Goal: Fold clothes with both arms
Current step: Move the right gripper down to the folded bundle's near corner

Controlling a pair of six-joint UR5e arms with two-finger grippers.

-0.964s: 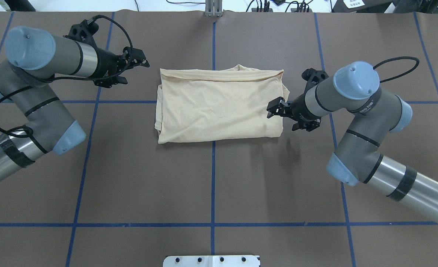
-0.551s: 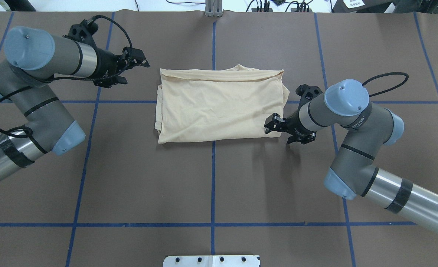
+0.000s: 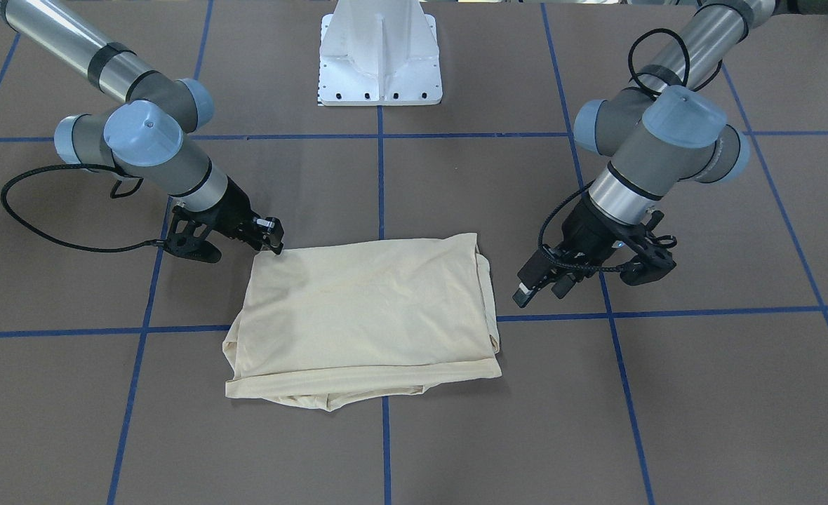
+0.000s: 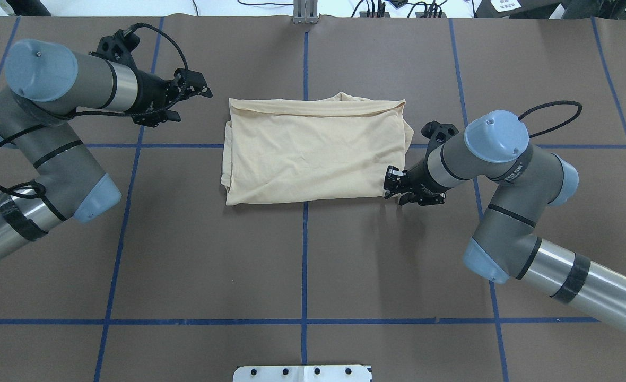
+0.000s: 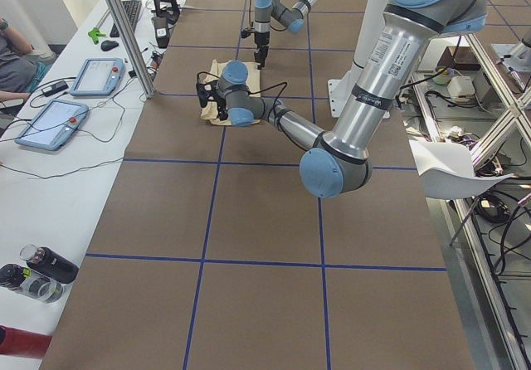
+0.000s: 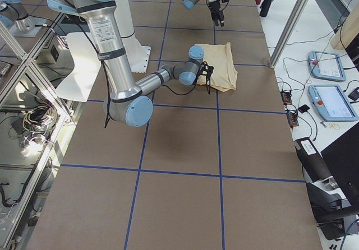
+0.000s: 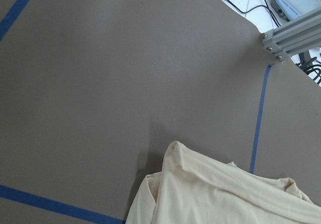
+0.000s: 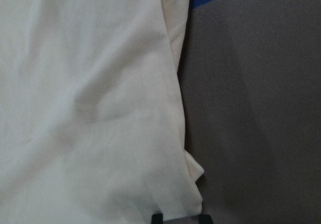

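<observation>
The pale cream-yellow T-shirt lies folded into a flat rectangle at the table's middle, plain side up; print and neck label are hidden. It also shows in the front view. My right gripper is down at the shirt's near right corner. In the right wrist view its fingertips stand slightly apart with the shirt's corner between them. My left gripper is open and empty, apart from the shirt's far left corner. The left wrist view shows that corner from above.
The brown table cover carries a grid of blue tape lines. The white pedestal base stands at the robot's side. A metal post stands at the far edge. Tablets and bottles lie on the side bench.
My right gripper has moved from the shirt's right edge toward its near right corner and come down onto it. The left arm has hardly moved. The shirt lies as before.
</observation>
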